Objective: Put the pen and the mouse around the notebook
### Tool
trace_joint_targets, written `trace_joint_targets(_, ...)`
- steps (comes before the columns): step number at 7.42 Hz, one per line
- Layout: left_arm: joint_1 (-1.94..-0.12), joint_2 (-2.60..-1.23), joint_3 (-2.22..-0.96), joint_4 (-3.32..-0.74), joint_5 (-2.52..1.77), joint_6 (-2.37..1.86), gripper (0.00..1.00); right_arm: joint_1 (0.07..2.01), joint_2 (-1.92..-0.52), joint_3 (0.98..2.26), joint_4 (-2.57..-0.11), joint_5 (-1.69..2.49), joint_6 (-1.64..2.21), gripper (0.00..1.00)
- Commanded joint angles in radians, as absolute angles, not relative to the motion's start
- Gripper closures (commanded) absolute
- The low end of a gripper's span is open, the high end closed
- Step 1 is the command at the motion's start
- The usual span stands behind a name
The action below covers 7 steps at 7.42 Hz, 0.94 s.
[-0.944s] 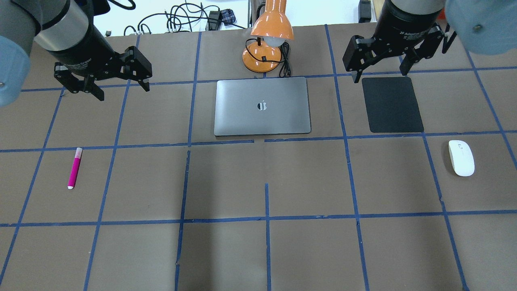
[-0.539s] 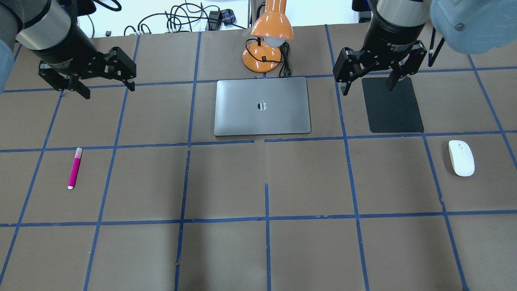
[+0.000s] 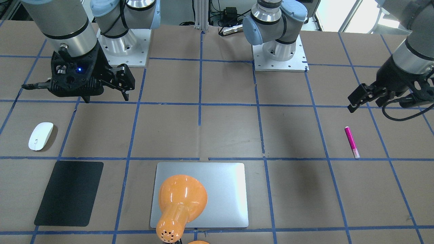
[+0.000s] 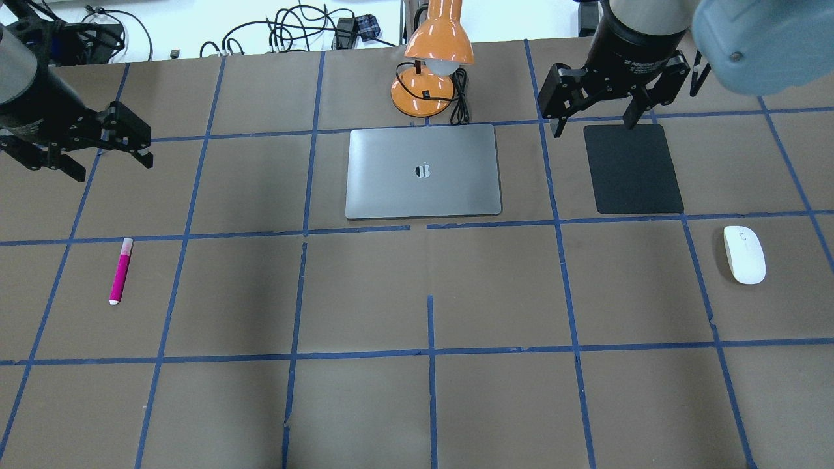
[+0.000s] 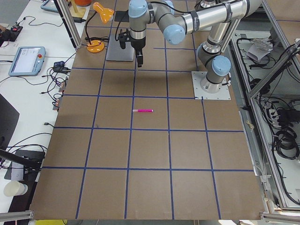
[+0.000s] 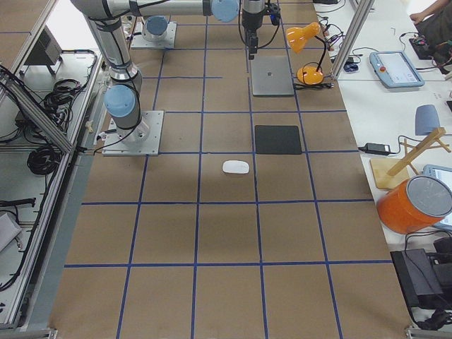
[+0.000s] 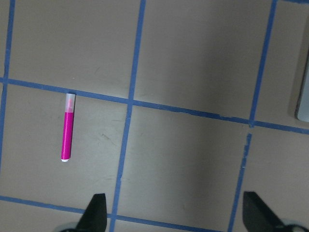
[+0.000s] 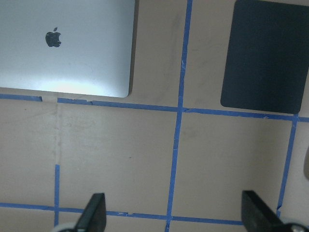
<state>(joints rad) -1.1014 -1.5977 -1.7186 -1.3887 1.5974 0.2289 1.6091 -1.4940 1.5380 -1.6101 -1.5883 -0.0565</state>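
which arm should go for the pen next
Left. The left gripper hangs open on the same side of the notebook as the pen, which shows in its wrist view. The right gripper is on the other side, by the black pad, nearer the mouse.

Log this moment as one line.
left hand: open, empty | right hand: open, empty | pen: on table, apart from notebook | mouse: on table, near black pad | stage: nothing grasped yet
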Motion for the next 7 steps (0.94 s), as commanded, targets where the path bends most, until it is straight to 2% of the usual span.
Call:
trace_joint_targets(1, -1.002, -1.687, -1.794, -1.259, 1.654, 0.303, 0.00, 1.567, -1.494, 1.600, -1.621, -1.611, -0.071, 0.00)
trace_joint_targets(3, -0.959, -1.767, -1.900, -1.018, 1.648, 0.391, 0.00, 1.438, -1.482, 1.624, -1.635, -1.608, -0.266, 0.00)
trace_joint_targets(4, -0.956, -1.820, -1.925, -0.950, 1.646, 0.494, 0.00, 1.348, -1.482, 1.682, -1.667, -1.606, -0.325, 0.00)
trace_joint_targets(7, -0.956, -1.920, -1.928, -0.942, 1.646, 0.661, 0.00, 1.208, -1.480, 1.996, -2.105, -1.675, -0.454, 0.00)
